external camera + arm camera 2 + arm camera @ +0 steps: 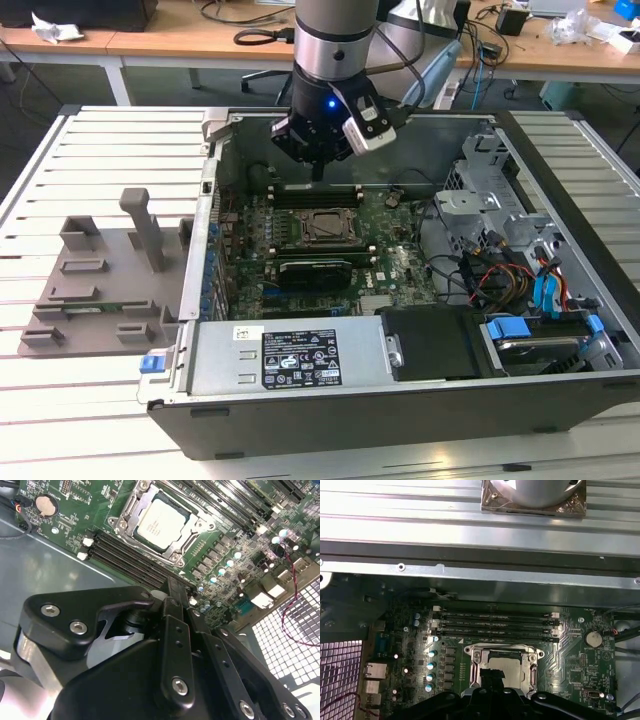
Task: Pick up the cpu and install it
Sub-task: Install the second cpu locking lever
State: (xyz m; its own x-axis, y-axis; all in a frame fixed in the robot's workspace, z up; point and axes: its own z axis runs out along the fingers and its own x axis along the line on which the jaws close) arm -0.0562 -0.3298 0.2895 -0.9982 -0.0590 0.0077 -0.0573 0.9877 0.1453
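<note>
The cpu (161, 524), a pale silvery square, lies flat inside the metal socket frame (131, 511) on the green motherboard (400, 270); it also shows in the first wrist view (509, 666). My gripper (318, 172) hangs above the board inside the open computer case (330, 420), just behind the socket (322, 226) and over the memory slots. Its fingers (175, 592) are pressed together with nothing between them. The gripper does not touch the cpu.
A grey plastic tray (100, 280) with an upright post lies to the exterior view's left of the case. Drive cages and bundled cables (500, 270) fill the case's right side. A power supply box (290, 355) spans its front. Memory slots (495, 622) run beside the socket.
</note>
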